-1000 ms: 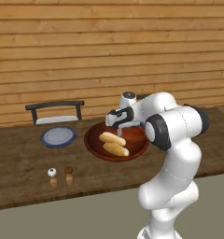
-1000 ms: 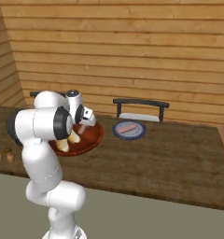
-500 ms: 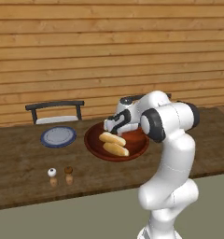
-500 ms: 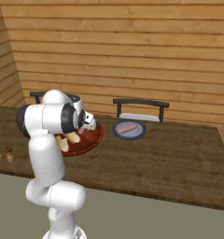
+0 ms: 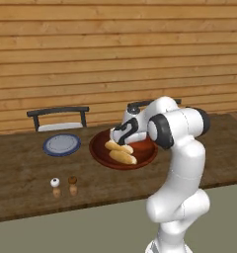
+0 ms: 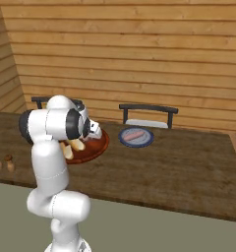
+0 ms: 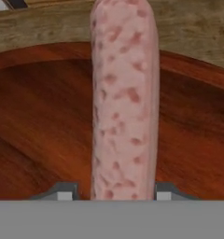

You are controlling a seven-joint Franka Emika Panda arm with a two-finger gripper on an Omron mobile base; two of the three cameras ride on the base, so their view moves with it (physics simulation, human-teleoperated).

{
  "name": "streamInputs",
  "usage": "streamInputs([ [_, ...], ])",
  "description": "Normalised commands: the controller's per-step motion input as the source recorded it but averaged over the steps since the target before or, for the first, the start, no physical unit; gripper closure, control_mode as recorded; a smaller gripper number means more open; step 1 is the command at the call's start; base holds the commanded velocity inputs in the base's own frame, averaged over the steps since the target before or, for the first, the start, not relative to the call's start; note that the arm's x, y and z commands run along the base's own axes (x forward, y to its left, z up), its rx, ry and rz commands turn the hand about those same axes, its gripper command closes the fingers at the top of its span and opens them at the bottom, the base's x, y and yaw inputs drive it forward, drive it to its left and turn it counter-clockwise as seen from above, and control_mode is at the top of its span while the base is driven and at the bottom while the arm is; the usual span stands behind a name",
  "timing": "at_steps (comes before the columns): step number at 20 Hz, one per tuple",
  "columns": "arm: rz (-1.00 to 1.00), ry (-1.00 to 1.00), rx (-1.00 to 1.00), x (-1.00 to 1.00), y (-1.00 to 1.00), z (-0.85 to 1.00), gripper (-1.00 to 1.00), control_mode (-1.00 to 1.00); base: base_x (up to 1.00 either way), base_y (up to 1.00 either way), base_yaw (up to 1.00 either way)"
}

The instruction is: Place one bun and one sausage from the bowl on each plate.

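Two shakers (image 5: 63,184) stand at the left front of the table (image 5: 21,168). Behind them lies an empty plate (image 5: 61,145), then to the right the bowl (image 5: 142,150) with two buns (image 5: 119,152). Over the bowl, the gripper (image 7: 115,193) has its fingers (image 7: 62,191) open around a sausage (image 7: 124,102). Farther right, another plate (image 6: 135,136) carries a sausage (image 6: 135,135).

Even, bright rendered light; soft shadows under arm; no glare; base views coarse; hand view close-up slightly soft.
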Motion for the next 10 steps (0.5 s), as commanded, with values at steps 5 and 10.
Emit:
streamInputs([
  [5, 0.00, -0.12, 0.00, -0.27, 0.02, 0.21, 1.00, -1.00, 0.00, 0.00, 0.00],
  [10, 0.04, -0.22, 0.07, -0.68, 0.28, 1.00, 1.00, -1.00, 0.00, 0.00, 0.00],
])
